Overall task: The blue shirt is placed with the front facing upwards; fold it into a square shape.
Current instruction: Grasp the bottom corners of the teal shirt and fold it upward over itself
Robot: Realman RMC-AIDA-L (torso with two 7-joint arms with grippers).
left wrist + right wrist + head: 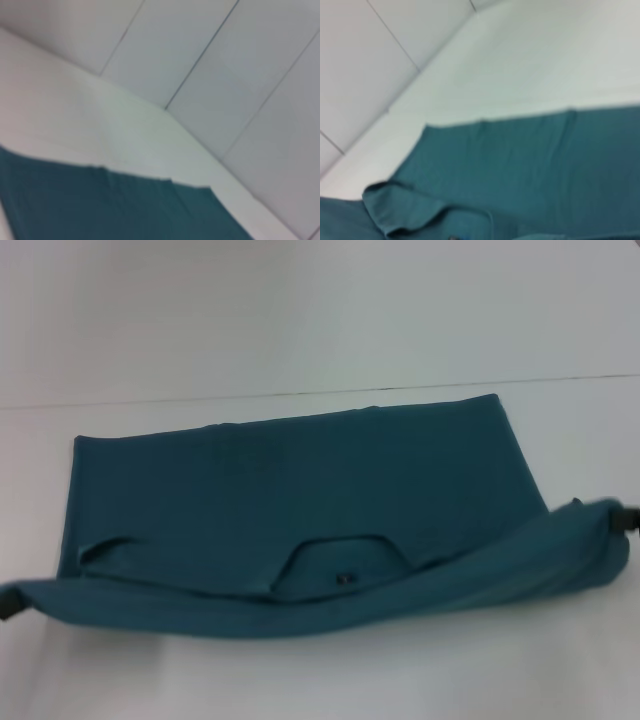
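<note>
At both near corners the blue shirt [300, 490] meets a claw; both grip it.

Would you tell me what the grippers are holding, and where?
The blue shirt, by the two ends of its raised near edge: left gripper, right gripper.

No readable text shows on the blue shirt [300, 490] or its neck tag [345, 578].

Left gripper [9, 600] raised at near left edge, right gripper [626, 520] about as high at near right; only dark tips visible, each seemingly pinching cloth.
</note>
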